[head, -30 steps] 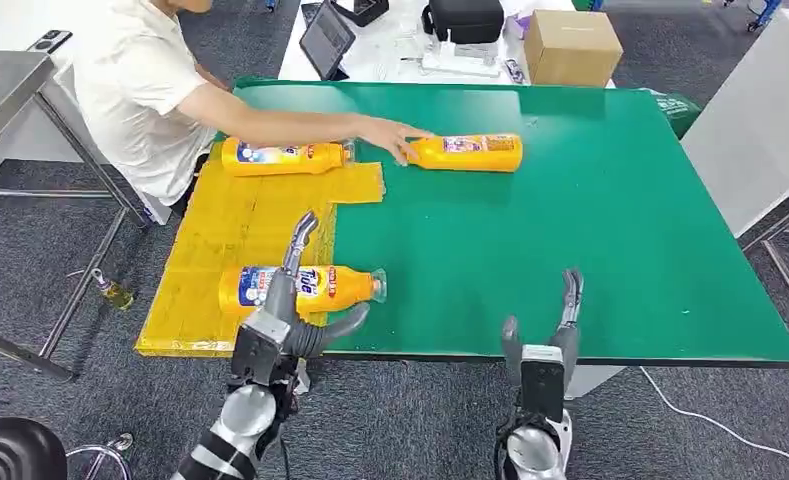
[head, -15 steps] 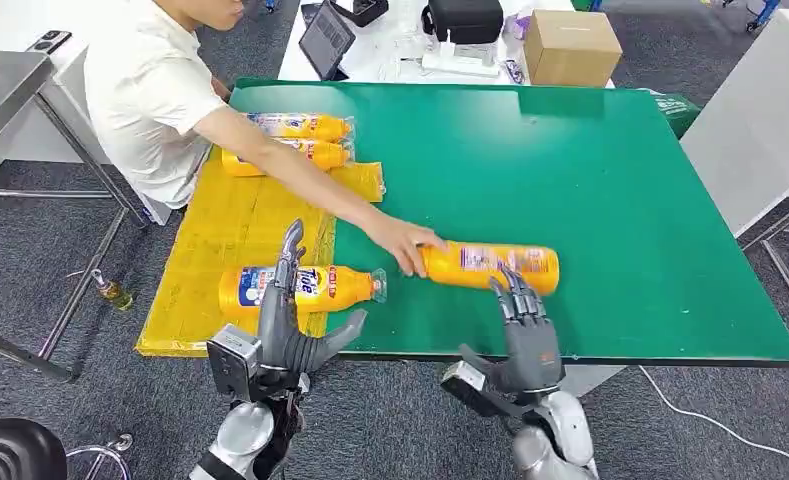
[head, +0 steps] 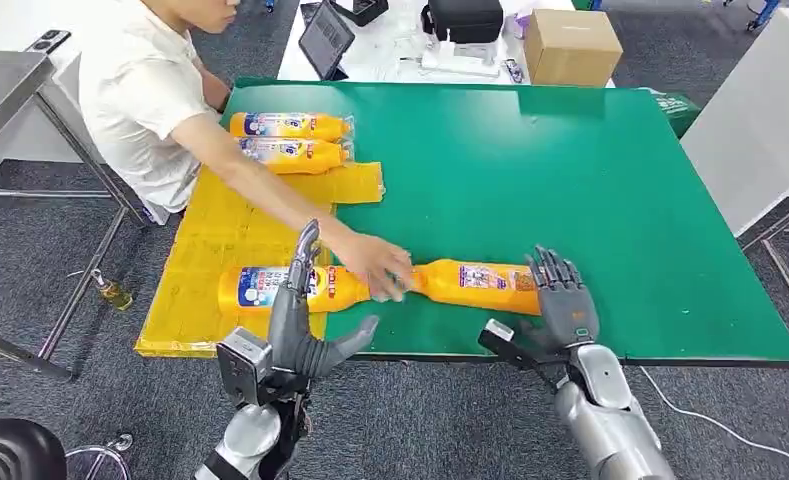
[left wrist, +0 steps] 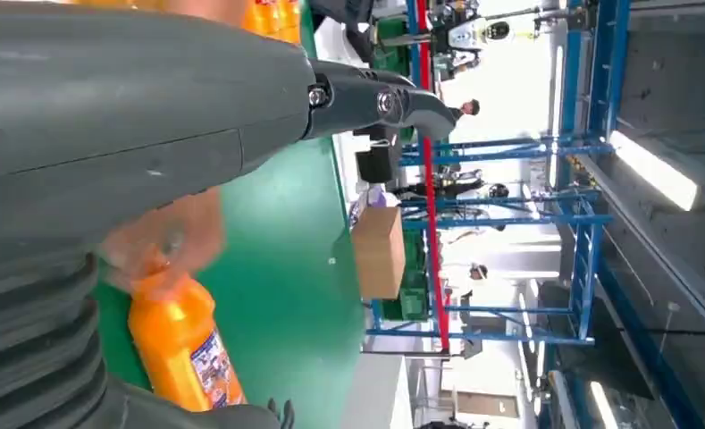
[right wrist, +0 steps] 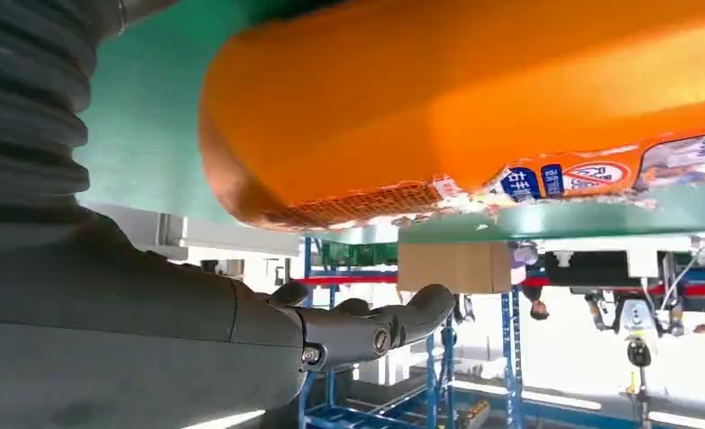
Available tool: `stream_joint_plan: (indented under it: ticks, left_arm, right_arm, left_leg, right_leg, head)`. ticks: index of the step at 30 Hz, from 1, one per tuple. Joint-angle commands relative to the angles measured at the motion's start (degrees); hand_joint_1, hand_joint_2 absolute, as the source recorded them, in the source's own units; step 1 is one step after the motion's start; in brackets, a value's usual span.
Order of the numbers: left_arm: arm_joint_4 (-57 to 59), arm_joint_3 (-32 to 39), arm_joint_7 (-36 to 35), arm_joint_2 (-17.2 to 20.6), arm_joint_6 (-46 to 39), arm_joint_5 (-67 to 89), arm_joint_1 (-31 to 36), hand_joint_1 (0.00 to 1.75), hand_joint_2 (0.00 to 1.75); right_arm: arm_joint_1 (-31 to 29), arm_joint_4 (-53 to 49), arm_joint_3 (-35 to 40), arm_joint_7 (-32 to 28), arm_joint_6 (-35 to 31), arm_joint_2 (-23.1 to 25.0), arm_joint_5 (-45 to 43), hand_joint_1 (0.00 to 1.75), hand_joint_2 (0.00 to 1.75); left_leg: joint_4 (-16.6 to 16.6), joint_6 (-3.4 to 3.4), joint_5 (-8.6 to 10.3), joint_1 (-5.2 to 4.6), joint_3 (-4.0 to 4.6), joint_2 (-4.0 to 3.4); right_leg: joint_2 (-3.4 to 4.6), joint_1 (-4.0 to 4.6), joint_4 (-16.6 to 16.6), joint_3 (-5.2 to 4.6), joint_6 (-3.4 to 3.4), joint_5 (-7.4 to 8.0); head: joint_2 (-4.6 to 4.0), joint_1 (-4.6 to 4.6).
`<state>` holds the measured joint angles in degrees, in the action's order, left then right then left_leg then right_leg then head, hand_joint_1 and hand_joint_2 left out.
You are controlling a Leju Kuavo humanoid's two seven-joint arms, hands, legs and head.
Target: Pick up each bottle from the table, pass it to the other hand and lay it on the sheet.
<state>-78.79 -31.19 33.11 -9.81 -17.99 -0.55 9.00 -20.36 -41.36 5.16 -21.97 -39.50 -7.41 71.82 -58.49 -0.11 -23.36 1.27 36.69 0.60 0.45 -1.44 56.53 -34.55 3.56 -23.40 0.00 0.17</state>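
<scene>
Orange bottle (head: 475, 284) flat on the green table (head: 610, 200), base just beside the empty, spread-fingered right hand (head: 562, 306).

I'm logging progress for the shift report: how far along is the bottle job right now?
Done, by the look of it: one bottle lies on the yellow sheet, in front of the open left hand. In hand: a person's hand is on the neck of a bottle on the green table, its base by the open right hand, not yet gripped. Left: two more bottles at the far corner.
</scene>
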Motion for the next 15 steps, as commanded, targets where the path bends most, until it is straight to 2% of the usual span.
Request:
stream_joint_plan:
  ticks: [1,3,4,8,13,15]
  left_arm:
    - [3.1,-1.6,-0.4,1.0,0.2,-0.3,2.2,0.0,1.75]
    - [3.4,-2.0,-0.5,0.8,0.4,-0.5,2.8,0.0,1.75]
    - [3.6,-2.1,-0.5,0.7,0.5,-0.6,3.1,0.0,1.75]
    - [4.8,-3.0,-0.8,0.0,1.0,-0.9,4.4,0.0,1.75]
    - [5.4,-3.6,-1.1,-0.2,1.5,-1.2,5.3,0.0,1.75]
    - [5.6,-3.9,-1.2,-0.2,1.8,-1.5,5.6,0.0,1.75]
  right_arm:
    - [-4.8,9.2,3.4,0.7,0.1,-0.9,-0.2,0.0,1.75]
    - [-7.5,12.5,4.6,1.7,3.0,-0.9,-1.2,0.0,1.75]
    - [-8.4,13.2,4.9,1.7,3.4,-0.8,-1.4,0.0,1.75]
    - [-11.9,16.7,7.2,2.1,4.4,0.7,-0.7,0.0,1.75]
    - [-14.0,19.5,8.9,3.5,7.5,2.0,-0.5,0.0,1.75]
    - [-14.6,21.0,10.2,4.1,11.2,1.7,-0.2,0.0,1.75]
  left_leg:
    - [0.0,0.07,-0.07,-0.02,-0.21,-0.08]
    - [0.1,0.13,-0.17,0.0,-0.49,-0.17]
    - [0.0,0.06,-0.06,-0.01,-0.18,-0.11]
    - [0.0,0.04,-0.03,-0.01,-0.11,-0.13]
    - [0.0,0.1,-0.02,-0.01,-0.23,-0.21]
    - [0.0,0.1,-0.03,0.0,-0.28,-0.2]
  right_leg:
    - [0.01,0.02,0.0,0.19,-0.13,-0.04]
    - [0.03,0.08,-0.1,0.47,-0.28,-0.11]
    - [0.04,0.02,0.0,0.15,-0.13,-0.02]
    - [0.07,0.01,0.0,0.06,-0.09,0.01]
    - [0.12,0.03,0.0,0.16,-0.14,0.01]
    - [0.09,0.04,0.0,0.22,-0.16,0.0]
  head:
    - [0.0,-0.02]
    - [0.0,0.0]
    - [0.0,0.0]
    - [0.0,-0.02]
    - [0.0,0.0]
    - [0.0,-0.02]
